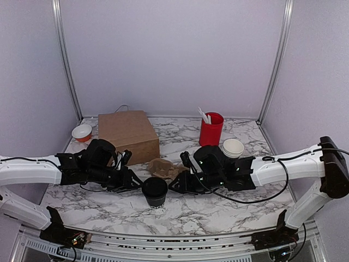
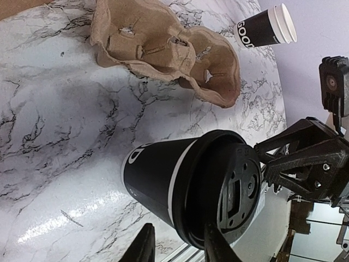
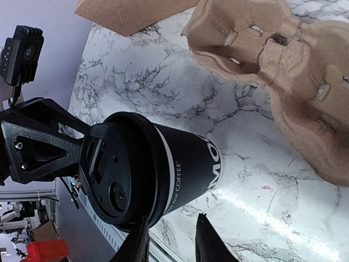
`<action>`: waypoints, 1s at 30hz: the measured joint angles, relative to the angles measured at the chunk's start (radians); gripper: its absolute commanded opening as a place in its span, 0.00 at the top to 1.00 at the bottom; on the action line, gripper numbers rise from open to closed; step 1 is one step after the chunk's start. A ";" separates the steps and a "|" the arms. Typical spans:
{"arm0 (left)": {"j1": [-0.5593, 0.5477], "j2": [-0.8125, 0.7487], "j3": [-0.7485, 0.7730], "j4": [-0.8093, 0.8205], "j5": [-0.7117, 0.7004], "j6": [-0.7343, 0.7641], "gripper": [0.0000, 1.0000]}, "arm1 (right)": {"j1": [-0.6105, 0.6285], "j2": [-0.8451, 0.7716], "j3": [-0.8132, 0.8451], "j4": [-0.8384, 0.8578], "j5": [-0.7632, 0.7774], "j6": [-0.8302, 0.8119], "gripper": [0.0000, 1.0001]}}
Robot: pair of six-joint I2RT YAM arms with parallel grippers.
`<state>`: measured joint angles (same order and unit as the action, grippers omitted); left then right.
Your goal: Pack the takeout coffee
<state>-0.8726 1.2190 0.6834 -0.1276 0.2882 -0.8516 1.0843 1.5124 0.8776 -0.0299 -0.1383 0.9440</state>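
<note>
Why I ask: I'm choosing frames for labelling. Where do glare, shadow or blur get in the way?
Left wrist: a white glare streak on the marble table at lower left; the takeout coffee is sharp. Right wrist: a similar streak right of the coffee, print legible. Top external: soft even light, faint shadows, but the black arms lose detail.

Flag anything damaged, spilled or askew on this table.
The brown pulp cup carrier lying behind the takeout coffee looks crumpled, its rim warped and uneven rather than flat. The coffee itself stands upright and lidded, and no spill shows on the marble.
</note>
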 measured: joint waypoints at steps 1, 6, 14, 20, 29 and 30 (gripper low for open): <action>-0.001 0.002 0.000 0.003 0.000 0.000 0.68 | 0.000 0.003 0.000 0.001 -0.003 0.000 0.72; -0.006 0.011 0.000 0.011 0.000 -0.001 0.69 | 0.000 0.017 0.000 0.014 -0.013 0.003 0.72; -0.012 0.026 0.001 0.015 0.000 -0.002 0.71 | 0.000 0.031 0.000 0.029 -0.018 0.003 0.73; -0.018 0.031 0.001 0.018 -0.002 -0.005 0.72 | 0.000 0.042 0.000 0.044 -0.019 0.003 0.73; -0.020 0.031 0.000 0.018 -0.018 -0.015 0.78 | 0.000 0.059 0.011 0.057 -0.026 0.000 0.77; -0.022 0.031 0.000 0.018 -0.021 -0.016 0.78 | 0.000 0.061 0.016 0.052 -0.025 -0.002 0.77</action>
<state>-0.8944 1.2503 0.6830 -0.1097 0.2676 -0.8677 1.0843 1.5738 0.8936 0.0223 -0.1635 0.9421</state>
